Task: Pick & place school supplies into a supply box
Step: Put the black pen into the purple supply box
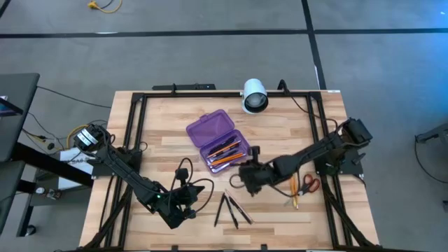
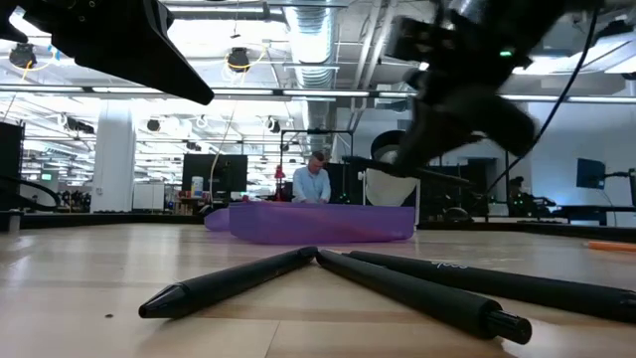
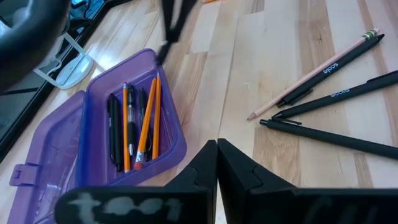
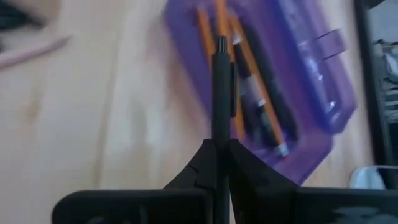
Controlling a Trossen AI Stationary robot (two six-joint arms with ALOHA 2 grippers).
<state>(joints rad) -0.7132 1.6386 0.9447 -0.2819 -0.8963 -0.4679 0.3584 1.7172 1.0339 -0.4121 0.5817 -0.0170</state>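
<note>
Purple box sits open at frame centre, already part-filled; right gripper is clamped on a black pen just beside it, mid-delivery, needing a drop inside; left gripper closed, empty, lower left

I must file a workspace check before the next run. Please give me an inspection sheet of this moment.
Surface: wooden table, dark frame around.
Job's things: purple box open, pens and pencils inside; three pens and a pencil loose on the table; scissors and two more pencils near the right arm.
Clutter: white lamp at the far edge.
Claws: left claw shut, empty; right claw shut on black pen, near the box.
Cables: yellow cable on the floor.
Surroundings: person far behind.
</note>
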